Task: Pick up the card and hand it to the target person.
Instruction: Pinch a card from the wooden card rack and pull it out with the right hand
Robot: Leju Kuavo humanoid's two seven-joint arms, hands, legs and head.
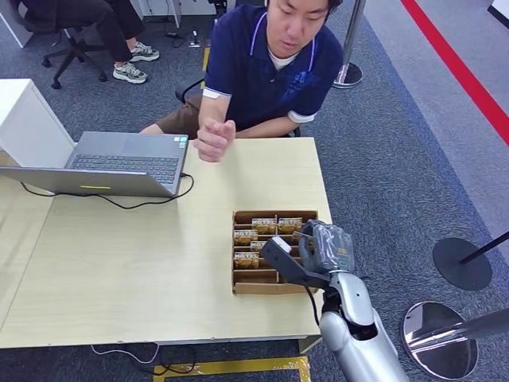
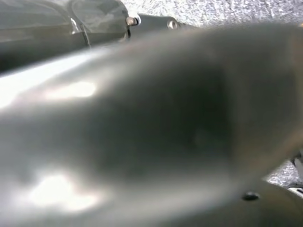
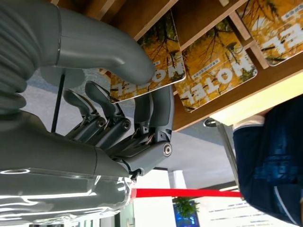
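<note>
A brown slotted box (image 1: 240, 286) stands near the table's right front edge, with several yellow hotel cards (image 1: 264, 225) in it. My right hand (image 1: 321, 248) is over the box's right side. In the right wrist view my right hand (image 3: 136, 127) pinches one yellow card (image 3: 168, 52), with the thumb pressed on its printed face and the dark fingers curled behind its edge. This card is tilted out of line with the other cards (image 3: 218, 71) in the box. The person (image 1: 270, 72) in a dark blue shirt sits at the far side of the table, with one hand (image 1: 213, 139) raised over the table edge.
An open grey laptop (image 1: 120, 163) with a black cable sits at the table's far left, beside a white box (image 1: 27, 123). Round stanchion bases (image 1: 438, 338) (image 1: 462, 263) stand on the floor to my right. Another person's legs (image 1: 120, 32) are at the far left.
</note>
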